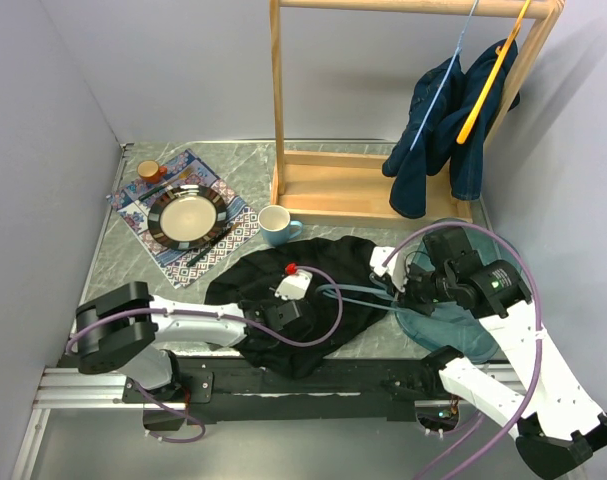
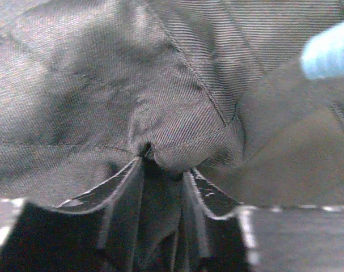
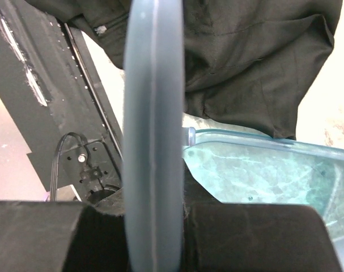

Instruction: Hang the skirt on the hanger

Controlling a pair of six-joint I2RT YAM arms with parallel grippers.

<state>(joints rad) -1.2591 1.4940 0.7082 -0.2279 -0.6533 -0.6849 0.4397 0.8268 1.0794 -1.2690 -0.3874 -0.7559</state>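
A black skirt [image 1: 303, 290] lies crumpled on the table near the front edge. My left gripper [image 1: 281, 318] is closing on a fold of the skirt [image 2: 160, 153]; the cloth bunches between the fingers. My right gripper [image 1: 408, 290] is shut on a light blue hanger [image 1: 353, 293], whose bar runs left across the skirt. In the right wrist view the hanger bar [image 3: 153, 130] stands upright between the pads, with the skirt [image 3: 245, 62] beyond it. A tip of the hanger [image 2: 329, 54] shows in the left wrist view.
A wooden clothes rack [image 1: 383, 190] stands at the back with dark blue garments [image 1: 448, 130] on hangers. A blue mug [image 1: 275, 225] sits behind the skirt. A plate [image 1: 188, 216] on a patterned placemat is at the left. A clear blue lid [image 1: 483, 335] lies under my right arm.
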